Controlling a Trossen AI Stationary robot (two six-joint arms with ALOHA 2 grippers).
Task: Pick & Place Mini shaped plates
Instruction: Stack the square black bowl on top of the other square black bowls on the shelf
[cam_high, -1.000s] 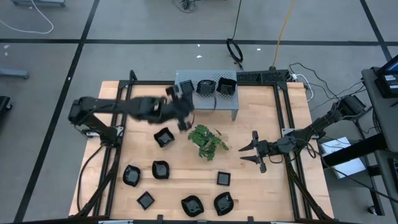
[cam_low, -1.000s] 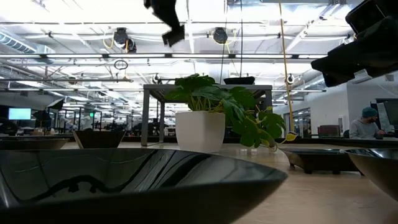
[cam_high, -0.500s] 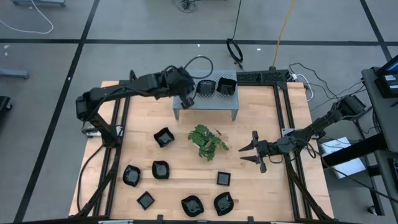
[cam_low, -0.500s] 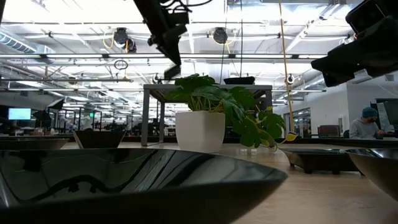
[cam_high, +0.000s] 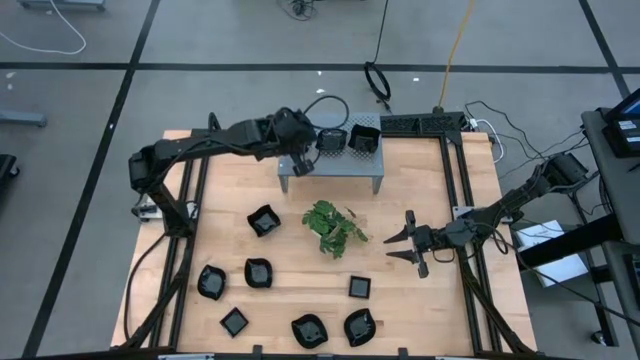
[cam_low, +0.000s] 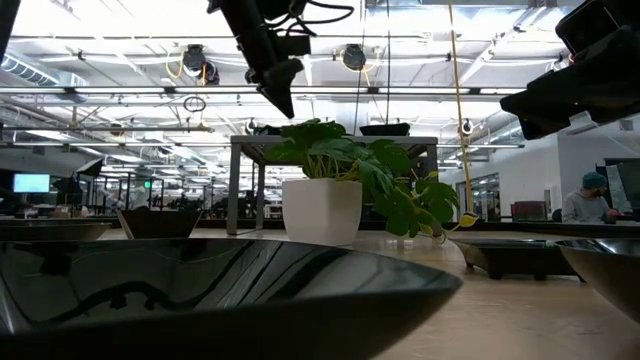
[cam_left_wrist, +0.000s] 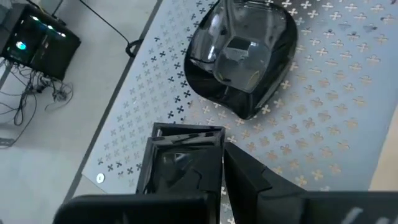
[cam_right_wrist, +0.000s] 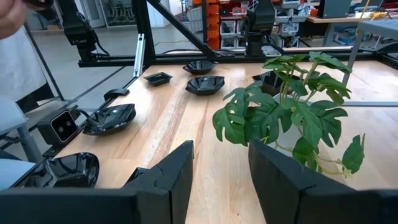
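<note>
Gripping a small square plate (cam_left_wrist: 183, 163) over the perforated stand (cam_left_wrist: 323, 124), the left gripper (cam_high: 300, 158) hung just beside a roundish plate (cam_left_wrist: 244, 55); the right gripper (cam_high: 409, 244) waited with fingers spread.

— How do the two arms look from above?

— Both are dark, almost black, built of slim tube segments with thicker round joints. The left arm (cam_high: 215, 140) has a black cable that makes a loop near its wrist. The right arm (cam_high: 520, 200) is thinner in appearance, with a boxy dark part at its base end.

— And the grippers?

— The left gripper (cam_left_wrist: 214, 171) has flat, angular black fingers (cam_left_wrist: 261, 180) with a matte surface. The right gripper (cam_right_wrist: 221, 168) has two wide dark fingers (cam_right_wrist: 283, 171) with slanted, bevelled edges; in the high view the fingers look like a small fork.
</note>
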